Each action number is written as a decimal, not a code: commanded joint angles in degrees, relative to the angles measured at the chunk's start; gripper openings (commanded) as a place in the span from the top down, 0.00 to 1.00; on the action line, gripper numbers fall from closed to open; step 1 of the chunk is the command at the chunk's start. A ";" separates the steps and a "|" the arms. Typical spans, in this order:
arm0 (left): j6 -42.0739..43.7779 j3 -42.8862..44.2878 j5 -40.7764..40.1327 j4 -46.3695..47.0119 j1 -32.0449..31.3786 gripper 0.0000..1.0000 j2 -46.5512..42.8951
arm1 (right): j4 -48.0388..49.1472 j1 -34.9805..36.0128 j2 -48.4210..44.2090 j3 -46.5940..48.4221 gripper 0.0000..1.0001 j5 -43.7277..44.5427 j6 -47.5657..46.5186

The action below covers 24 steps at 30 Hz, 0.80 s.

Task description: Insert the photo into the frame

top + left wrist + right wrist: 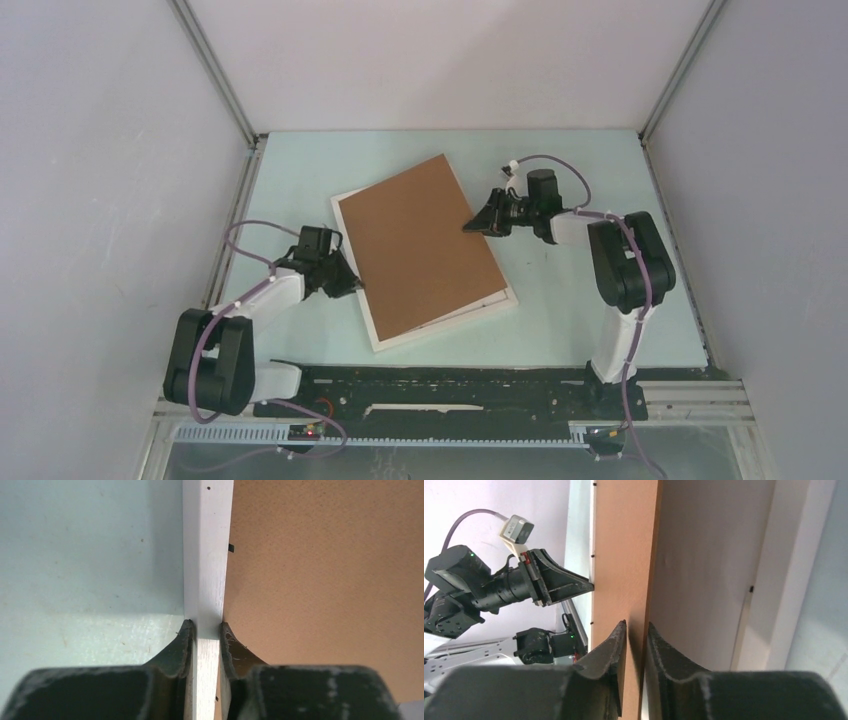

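Pale green table (600, 300), walled on three sides, has bare room beyond and to both sides of one white frame (447, 324), which lies askew at its middle. One brown board (420, 245) rests on the frame, with white rim showing along the left and near edges. Of two arms, the left end effector (205, 627) pinches the frame's left rail. The right end effector (636, 627) stands narrow around the board's raised right edge; whether it presses, I cannot tell.
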 commanded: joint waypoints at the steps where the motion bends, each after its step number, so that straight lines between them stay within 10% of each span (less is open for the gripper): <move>1: 7.06 2.82 -10.48 -4.41 -0.44 1.00 2.79 | 3.04 2.03 3.64 6.33 0.83 -7.73 -0.48; 4: 8.66 3.85 -12.25 -4.95 -1.20 1.00 2.75 | 2.19 2.62 5.12 8.65 1.00 -9.06 -1.58; 12: 8.89 2.80 -11.35 -3.63 -2.11 1.00 1.51 | -6.23 0.95 8.52 12.86 1.00 -1.90 -7.88; 19: 8.14 1.64 -9.81 -2.30 -2.09 1.00 0.86 | -11.62 2.04 8.57 12.80 0.81 7.17 -11.37; 24: 8.14 0.70 -10.47 -1.93 -2.09 1.00 0.08 | -10.87 2.06 11.40 16.09 1.00 7.00 -10.37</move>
